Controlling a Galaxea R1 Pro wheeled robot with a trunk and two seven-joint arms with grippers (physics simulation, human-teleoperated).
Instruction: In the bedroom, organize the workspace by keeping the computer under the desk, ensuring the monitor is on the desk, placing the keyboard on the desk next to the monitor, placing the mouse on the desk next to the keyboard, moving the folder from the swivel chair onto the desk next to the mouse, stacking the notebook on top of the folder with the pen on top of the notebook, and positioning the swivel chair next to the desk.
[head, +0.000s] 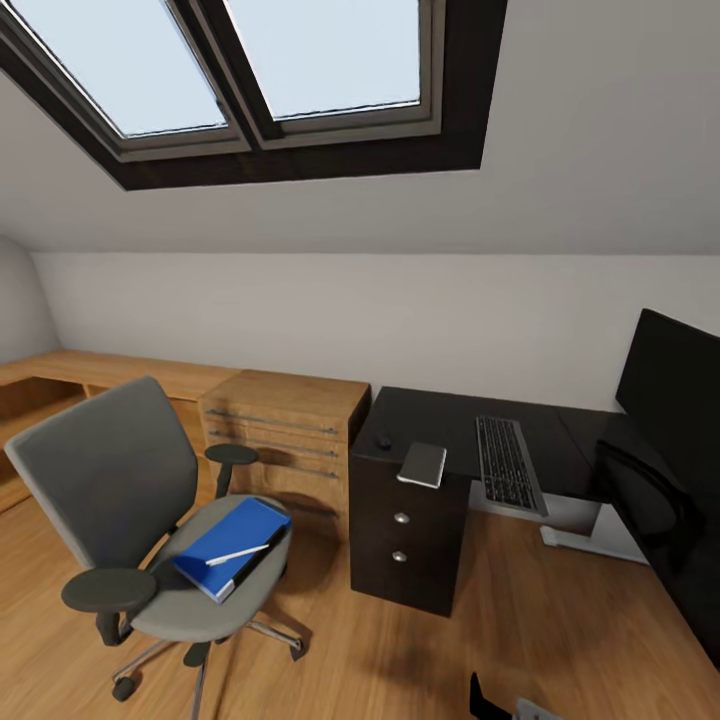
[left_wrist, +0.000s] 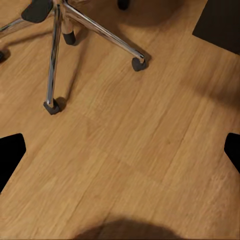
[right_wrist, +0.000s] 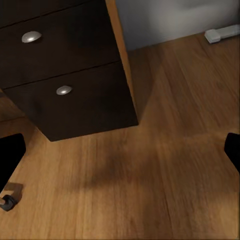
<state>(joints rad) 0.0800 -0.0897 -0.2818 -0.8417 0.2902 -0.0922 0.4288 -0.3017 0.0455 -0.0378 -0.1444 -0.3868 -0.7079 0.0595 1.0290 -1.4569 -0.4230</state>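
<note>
The swivel chair (head: 150, 520) stands on the floor left of the black desk (head: 440, 415). On its seat lies the blue folder (head: 232, 545) with the pen (head: 238, 554) across it. On the desk are the mouse (head: 383, 439), the grey notebook (head: 424, 464) overhanging the front edge, the keyboard (head: 508, 463) and, at the right, the monitor (head: 672, 385). The computer is out of view. My left gripper (left_wrist: 120, 152) is open above bare floor near the chair's chrome base (left_wrist: 52, 55). My right gripper (right_wrist: 120, 152) is open in front of the desk's drawer pedestal (right_wrist: 65, 75).
A light-wood chest (head: 285, 435) stands between the chair and the desk, and a low wooden counter (head: 90, 372) runs along the left wall. A dark curved shape (head: 650, 500) sits below the monitor. The desk's white foot (right_wrist: 222, 34) rests on the wooden floor.
</note>
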